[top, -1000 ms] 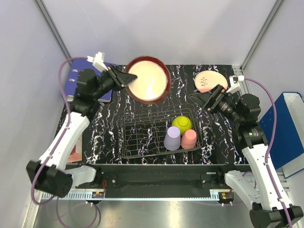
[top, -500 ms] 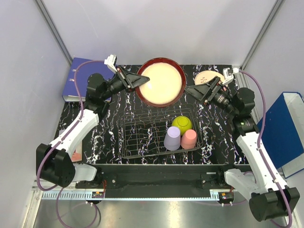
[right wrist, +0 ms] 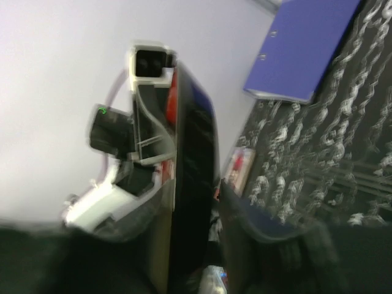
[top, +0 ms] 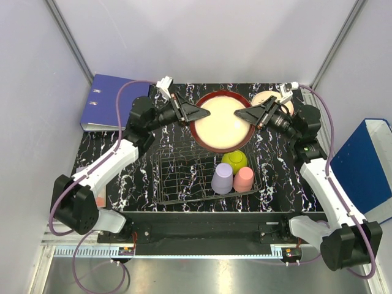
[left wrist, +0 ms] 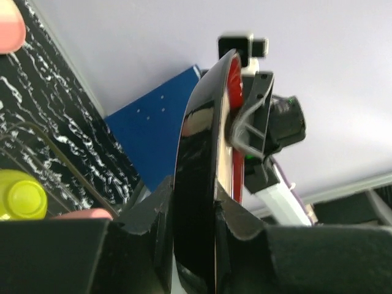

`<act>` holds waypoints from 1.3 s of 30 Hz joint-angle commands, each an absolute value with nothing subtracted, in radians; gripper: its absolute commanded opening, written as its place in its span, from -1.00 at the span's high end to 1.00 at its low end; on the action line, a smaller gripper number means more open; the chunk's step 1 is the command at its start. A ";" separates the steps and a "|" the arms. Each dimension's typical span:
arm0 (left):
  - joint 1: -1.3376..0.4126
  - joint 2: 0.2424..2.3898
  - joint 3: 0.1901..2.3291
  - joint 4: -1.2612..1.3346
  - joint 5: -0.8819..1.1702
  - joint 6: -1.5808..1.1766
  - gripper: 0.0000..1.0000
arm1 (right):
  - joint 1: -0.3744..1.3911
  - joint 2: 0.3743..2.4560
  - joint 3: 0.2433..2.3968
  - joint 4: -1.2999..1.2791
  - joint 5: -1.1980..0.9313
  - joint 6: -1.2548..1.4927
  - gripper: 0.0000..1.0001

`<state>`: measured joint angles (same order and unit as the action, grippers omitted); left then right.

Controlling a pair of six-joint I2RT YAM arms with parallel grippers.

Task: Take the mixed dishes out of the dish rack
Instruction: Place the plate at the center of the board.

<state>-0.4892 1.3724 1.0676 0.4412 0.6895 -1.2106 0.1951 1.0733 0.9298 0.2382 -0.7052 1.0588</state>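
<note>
Left gripper [top: 196, 114]: I clamped the dark-red-rimmed beige plate [top: 224, 122].
Right gripper [top: 241, 114]: I straddled its right rim; clamped or not, unclear.
Handover: left should release only once right gripped firmly.

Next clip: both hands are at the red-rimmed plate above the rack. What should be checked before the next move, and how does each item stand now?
1. Left hand clamped on the dark-red-rimmed plate: ok, the rim sits tight in it in the left wrist view.
2. Right hand clamped on the opposite rim: cannot tell. It straddles the rim, but its wrist view is blurred.
3. Plate lifted off the dish rack: ok.
4. Lavender cup, pink cup and yellow-green bowl in the rack's right end, apart from both hands: ok.
</note>
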 commanded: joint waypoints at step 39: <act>-0.278 0.669 0.770 -0.215 0.215 -0.739 -0.98 | -0.229 1.946 1.698 -0.110 -0.338 0.905 1.00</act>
<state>-0.2718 0.6792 0.7689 -0.2413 0.2359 -0.7815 -0.2287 1.9331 1.5391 -0.2459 -0.2890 0.8913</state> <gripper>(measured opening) 0.985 0.288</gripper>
